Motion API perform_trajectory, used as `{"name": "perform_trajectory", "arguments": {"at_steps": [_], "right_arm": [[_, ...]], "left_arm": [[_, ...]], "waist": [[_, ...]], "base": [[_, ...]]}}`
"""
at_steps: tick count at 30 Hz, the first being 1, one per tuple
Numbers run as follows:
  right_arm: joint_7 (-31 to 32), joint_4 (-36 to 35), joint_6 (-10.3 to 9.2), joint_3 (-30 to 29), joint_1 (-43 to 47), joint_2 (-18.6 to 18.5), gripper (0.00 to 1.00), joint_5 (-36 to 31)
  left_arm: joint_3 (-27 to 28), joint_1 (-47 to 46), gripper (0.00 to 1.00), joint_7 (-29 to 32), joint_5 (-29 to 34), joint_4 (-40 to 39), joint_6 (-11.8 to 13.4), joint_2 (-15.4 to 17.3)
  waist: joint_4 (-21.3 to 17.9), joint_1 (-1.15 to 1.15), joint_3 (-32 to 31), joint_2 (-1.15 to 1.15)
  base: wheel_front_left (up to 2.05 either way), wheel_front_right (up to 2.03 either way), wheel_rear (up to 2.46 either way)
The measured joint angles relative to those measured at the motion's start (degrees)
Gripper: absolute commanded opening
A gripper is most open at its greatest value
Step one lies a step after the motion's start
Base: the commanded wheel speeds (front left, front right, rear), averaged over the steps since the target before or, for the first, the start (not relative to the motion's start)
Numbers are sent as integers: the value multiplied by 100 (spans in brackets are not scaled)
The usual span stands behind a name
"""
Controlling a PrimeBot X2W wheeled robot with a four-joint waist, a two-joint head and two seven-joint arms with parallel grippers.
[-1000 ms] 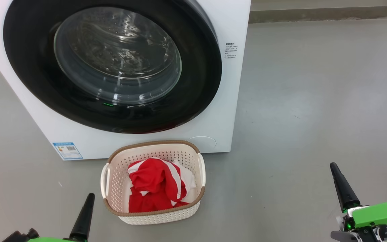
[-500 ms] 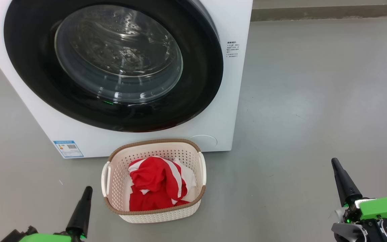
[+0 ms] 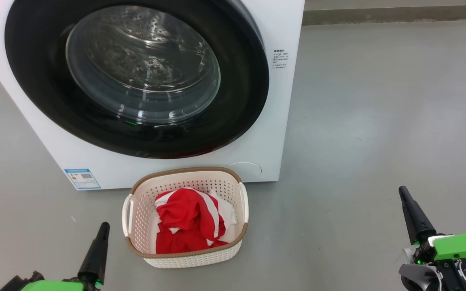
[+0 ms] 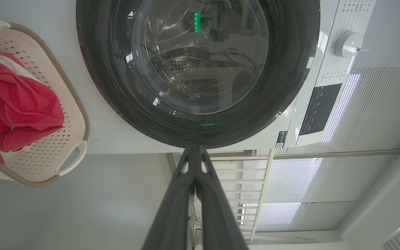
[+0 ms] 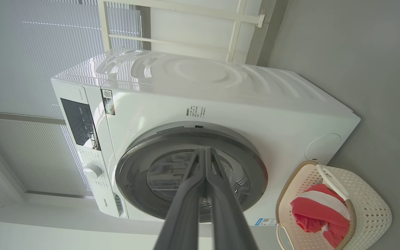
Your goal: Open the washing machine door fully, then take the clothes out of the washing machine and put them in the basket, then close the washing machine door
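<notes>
Although the camera has shifted slightly over the last second, the large round washing machine door with its glossy black rim (image 3: 241, 101) stays shut against the big white box-shaped washing machine (image 3: 275, 133). The soft red-and-white fabric clothes (image 3: 184, 220) lie in the small cream perforated plastic basket (image 3: 184, 171) just before it. Left hand (image 3: 104, 226) and right hand (image 3: 402, 190), both closed and empty, have barely drifted, well apart from everything; the task appears complete.
</notes>
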Motion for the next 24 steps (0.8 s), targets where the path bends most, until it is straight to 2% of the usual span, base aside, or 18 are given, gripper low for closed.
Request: {"name": "perform_trajectory", "arguments": {"at_steps": [24], "right_arm": [[27, 1, 0, -11, 0, 3, 0, -2]], "left_arm": [[30, 0, 0, 8, 1, 1, 0, -13]], "waist": [[0, 0, 0, 0]], "base": [[0, 0, 0]]}}
